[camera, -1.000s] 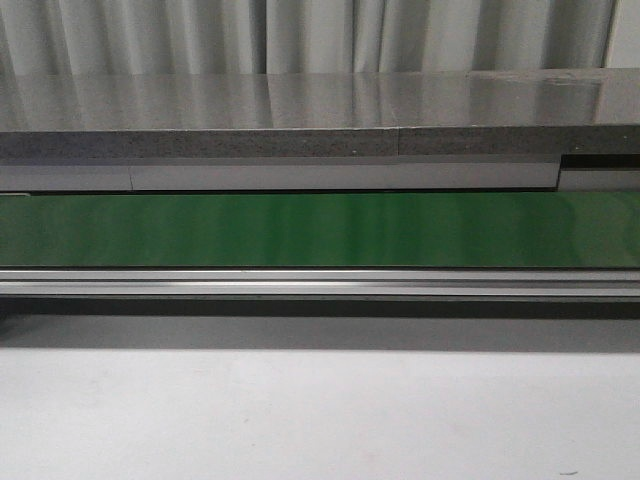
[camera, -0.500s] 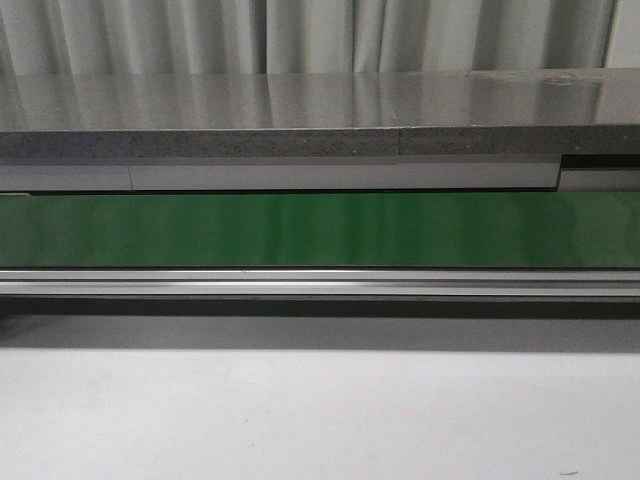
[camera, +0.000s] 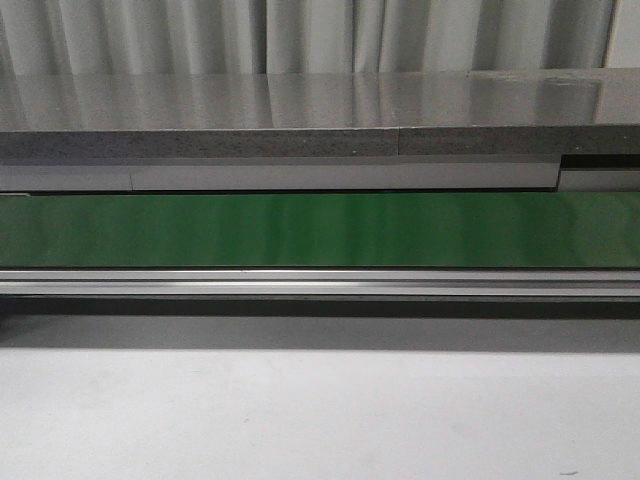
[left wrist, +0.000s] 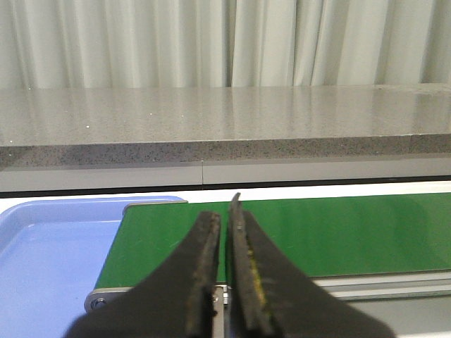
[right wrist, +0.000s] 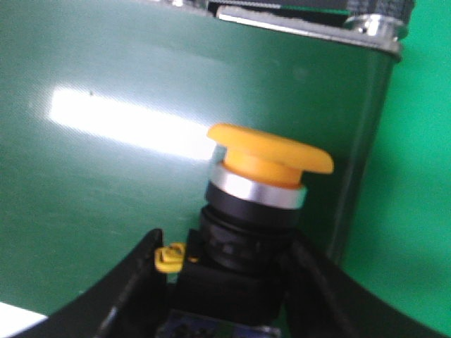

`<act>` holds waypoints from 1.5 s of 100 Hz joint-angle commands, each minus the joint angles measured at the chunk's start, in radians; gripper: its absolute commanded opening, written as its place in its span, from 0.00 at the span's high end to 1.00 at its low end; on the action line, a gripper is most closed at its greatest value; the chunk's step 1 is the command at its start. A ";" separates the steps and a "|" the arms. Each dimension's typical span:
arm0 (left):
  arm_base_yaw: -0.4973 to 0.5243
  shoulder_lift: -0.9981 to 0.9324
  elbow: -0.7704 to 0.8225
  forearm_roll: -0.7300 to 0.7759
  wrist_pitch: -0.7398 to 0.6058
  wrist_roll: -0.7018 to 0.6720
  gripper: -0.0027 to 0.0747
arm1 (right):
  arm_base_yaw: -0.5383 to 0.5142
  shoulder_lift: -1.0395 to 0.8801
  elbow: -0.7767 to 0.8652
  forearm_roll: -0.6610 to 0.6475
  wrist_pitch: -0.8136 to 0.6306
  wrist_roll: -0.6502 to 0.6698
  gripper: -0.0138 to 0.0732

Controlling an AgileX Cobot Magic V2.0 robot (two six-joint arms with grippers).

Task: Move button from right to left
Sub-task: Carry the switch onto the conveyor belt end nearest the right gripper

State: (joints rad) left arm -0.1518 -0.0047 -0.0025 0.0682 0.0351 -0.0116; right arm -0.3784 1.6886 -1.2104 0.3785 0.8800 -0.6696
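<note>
Both grippers show — the right gripper [right wrist: 229, 296] clamps the button [right wrist: 257, 204] by its black body above the green belt [right wrist: 106, 120]; the left gripper [left wrist: 224, 282], nearly closed, holds nothing.

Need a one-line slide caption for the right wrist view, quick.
Right gripper clasps the black body of the orange-capped button above the green conveyor belt.

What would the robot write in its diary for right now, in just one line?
right gripper: shut on button, over green belt | left gripper: shut, holding nothing, above belt near blue tray | front view: no arms visible
</note>
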 commanded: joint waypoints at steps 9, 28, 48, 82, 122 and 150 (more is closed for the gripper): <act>-0.009 -0.037 0.041 -0.002 -0.078 -0.010 0.96 | -0.002 -0.033 -0.011 0.015 -0.019 0.000 0.43; -0.009 -0.037 0.041 -0.002 -0.078 -0.010 0.96 | -0.002 -0.033 -0.011 0.031 -0.012 0.000 0.27; -0.009 -0.037 0.041 -0.002 -0.078 -0.010 0.96 | 0.023 -0.037 -0.013 0.048 -0.006 -0.001 0.21; -0.009 -0.037 0.041 -0.002 -0.078 -0.010 0.96 | 0.097 -0.155 -0.010 0.077 -0.078 -0.001 0.21; -0.009 -0.037 0.041 -0.002 -0.078 -0.010 0.96 | 0.280 -0.478 0.200 0.111 -0.412 0.000 0.21; -0.009 -0.037 0.041 -0.002 -0.078 -0.010 0.96 | 0.439 -0.780 0.527 0.109 -0.766 0.000 0.21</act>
State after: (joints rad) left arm -0.1518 -0.0047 -0.0025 0.0682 0.0351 -0.0116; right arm 0.0237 1.0241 -0.7381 0.4781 0.2750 -0.6657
